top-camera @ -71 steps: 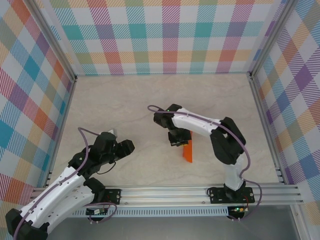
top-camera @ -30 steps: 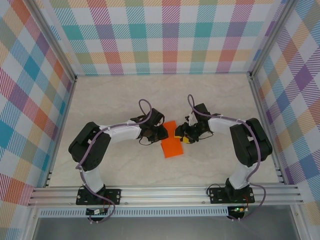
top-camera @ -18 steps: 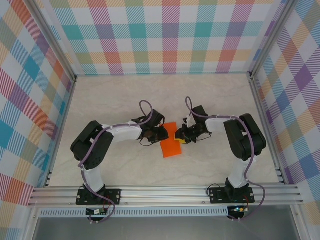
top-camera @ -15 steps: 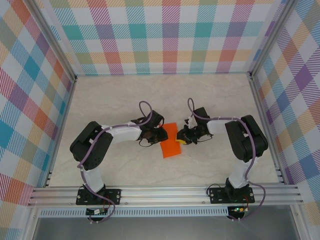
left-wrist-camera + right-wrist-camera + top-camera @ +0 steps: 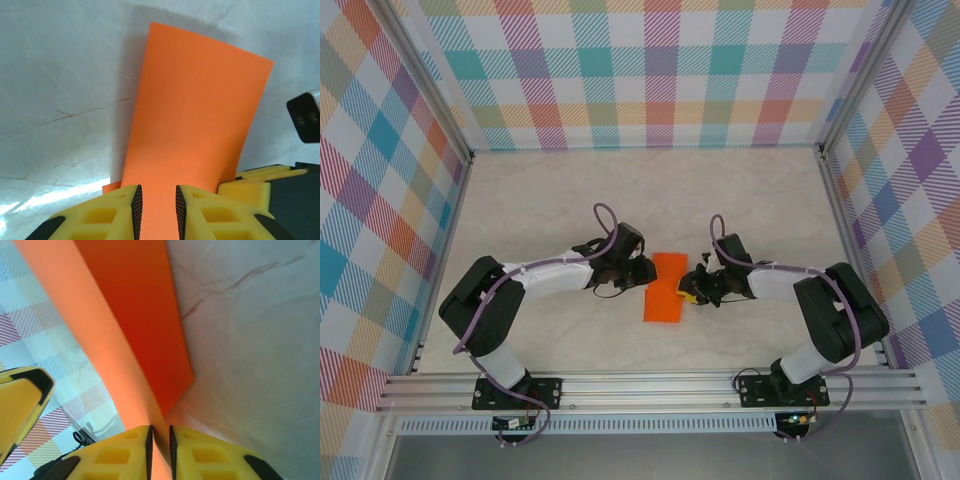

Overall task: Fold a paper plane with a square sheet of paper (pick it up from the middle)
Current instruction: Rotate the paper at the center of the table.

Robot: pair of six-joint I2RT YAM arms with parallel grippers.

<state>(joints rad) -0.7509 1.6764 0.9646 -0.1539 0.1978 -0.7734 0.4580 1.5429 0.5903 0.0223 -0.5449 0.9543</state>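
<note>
Both arms shifted nearer, left gripper [image 5: 156, 210] and right gripper [image 5: 160, 445] part open at orange paper [image 5: 667, 287]

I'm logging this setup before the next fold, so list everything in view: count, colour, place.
square sheet of paper: one, bright orange, mid-table between the two grippers.
table: one, pale marbled beige, under everything.
enclosure walls: three, multicolour plaid, at the back and both sides.
metal rail: one, silver, along the near edge, carrying both arm bases.
left gripper: one, yellow fingers, part open over the sheet.
right gripper: one, yellow fingers, part open around the sheet's right edge.
</note>
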